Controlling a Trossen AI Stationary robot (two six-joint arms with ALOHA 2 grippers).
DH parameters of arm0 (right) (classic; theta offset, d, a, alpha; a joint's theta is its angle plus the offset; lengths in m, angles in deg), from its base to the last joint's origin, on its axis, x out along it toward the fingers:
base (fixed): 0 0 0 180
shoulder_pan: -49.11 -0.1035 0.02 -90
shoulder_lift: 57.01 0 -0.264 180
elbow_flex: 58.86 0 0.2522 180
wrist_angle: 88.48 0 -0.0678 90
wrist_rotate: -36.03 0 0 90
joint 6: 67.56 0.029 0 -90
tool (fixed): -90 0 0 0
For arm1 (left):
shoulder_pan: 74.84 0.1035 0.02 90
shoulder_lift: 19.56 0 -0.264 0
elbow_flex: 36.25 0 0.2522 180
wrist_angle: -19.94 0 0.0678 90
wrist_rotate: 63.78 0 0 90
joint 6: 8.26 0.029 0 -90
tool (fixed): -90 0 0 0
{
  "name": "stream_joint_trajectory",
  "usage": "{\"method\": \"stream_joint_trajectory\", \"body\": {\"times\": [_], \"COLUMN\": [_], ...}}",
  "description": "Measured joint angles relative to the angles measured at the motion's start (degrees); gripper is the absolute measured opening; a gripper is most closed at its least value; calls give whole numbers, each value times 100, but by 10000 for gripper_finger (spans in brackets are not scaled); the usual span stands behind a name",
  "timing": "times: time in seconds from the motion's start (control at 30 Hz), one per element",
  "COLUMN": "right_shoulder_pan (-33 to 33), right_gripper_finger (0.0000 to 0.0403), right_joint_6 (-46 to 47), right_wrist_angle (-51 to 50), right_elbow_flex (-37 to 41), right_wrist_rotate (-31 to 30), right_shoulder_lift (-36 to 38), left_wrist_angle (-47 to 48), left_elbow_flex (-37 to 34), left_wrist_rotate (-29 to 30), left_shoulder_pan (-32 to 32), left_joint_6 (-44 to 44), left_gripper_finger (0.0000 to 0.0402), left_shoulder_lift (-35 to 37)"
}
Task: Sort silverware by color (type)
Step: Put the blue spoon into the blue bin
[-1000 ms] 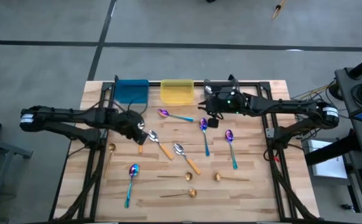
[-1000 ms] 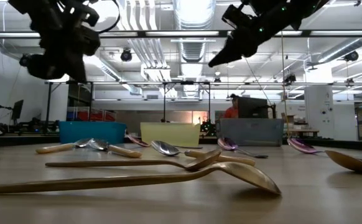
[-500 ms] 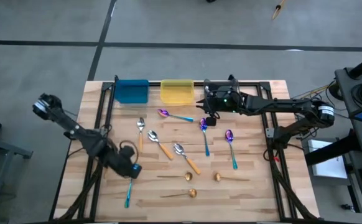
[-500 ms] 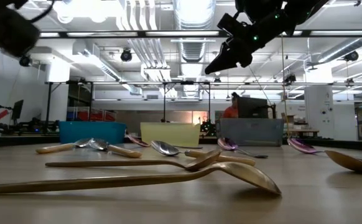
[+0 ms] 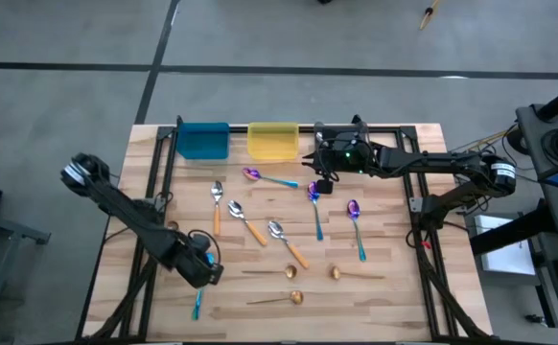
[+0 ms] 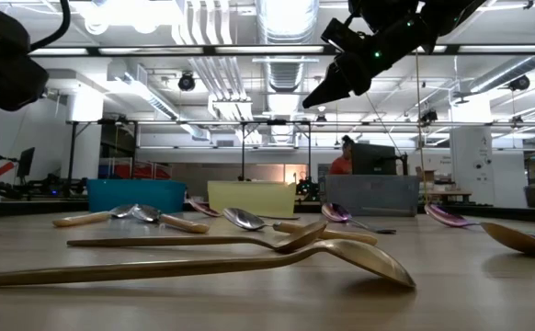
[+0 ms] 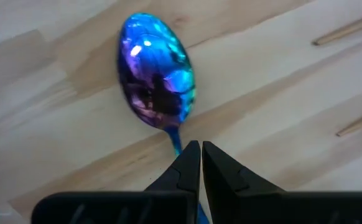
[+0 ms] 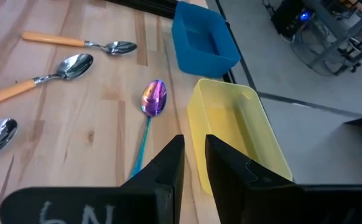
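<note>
Small spoons lie flat on the wooden table (image 5: 394,287). Three are purple-blue with teal handles (image 5: 315,206), three have orange handles (image 5: 245,222), and four are gold (image 5: 279,299). A further purple-blue spoon (image 7: 156,74) lies at the near left, and only its teal handle end (image 5: 196,307) and a bit of its blue bowl show from above. My left gripper (image 7: 200,149) is shut, its tips right over that spoon's neck. My right gripper (image 8: 193,146) hovers above the table's far middle, narrowly open and holding nothing. Past it lie a purple-blue spoon (image 8: 153,99) and the yellow bin (image 8: 237,130). My left gripper points down at the neck (image 7: 176,142) of the near-left purple-blue spoon, just behind the bowl. The spoon lies flat on the table. I cannot tell whether the shut fingertips touch it.
The blue bin (image 5: 202,141) and yellow bin (image 5: 273,141) stand at the far edge. The gray bin (image 6: 370,193) is beside them, under my right arm. A black frame rail runs along the table's left and right sides. Bare wood lies at the near right.
My left arm has swung from the orange-handled spoon at the far left toward the near edge. It has dropped low over the near-left purple-blue spoon. The orange-handled spoon it covered now shows. My right gripper has edged slightly toward the left.
</note>
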Motion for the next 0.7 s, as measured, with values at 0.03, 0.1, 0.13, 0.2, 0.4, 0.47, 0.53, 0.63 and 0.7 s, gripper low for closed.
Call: {"method": "stream_joint_trajectory", "body": {"times": [0.03, 0.1, 0.13, 0.2, 0.4, 0.47, 0.53, 0.63, 0.7], "right_shoulder_pan": [0, 0, 0, 0, 0, 0, 0, 0, 0], "right_gripper_finger": [56, 56, 56, 56, 56, 56, 56, 56, 56], "right_joint_6": [20, 40, 31, 1, -85, -136, -146, -150, -163], "right_wrist_angle": [0, 0, 0, -2, -2, 0, 0, 0, 0], "right_elbow_flex": [0, 0, 0, 0, 0, 0, 0, 0, 0], "right_wrist_rotate": [0, 0, 0, 0, 2, 4, 4, 4, 4], "right_shoulder_lift": [0, 0, 0, 0, 0, 2, 2, 2, 2], "left_wrist_angle": [35, 146, 224, 424, 508, 508, 510, 495, 495], "left_elbow_flex": [55, 172, 238, 337, 466, 466, 466, 466, 466], "left_wrist_rotate": [-3, -3, -5, -105, -509, -506, -502, -499, -498], "left_shoulder_pan": [0, 0, 0, 0, 0, 0, 0, 0, 0], "left_joint_6": [25, 54, 66, 77, 203, 206, 208, 208, 212], "left_gripper_finger": [0, 0, 1, 7, 57, 78, 98, 120, 129], "left_shoulder_lift": [-66, -179, -236, -375, -707, -813, -919, -1055, -1141]}}
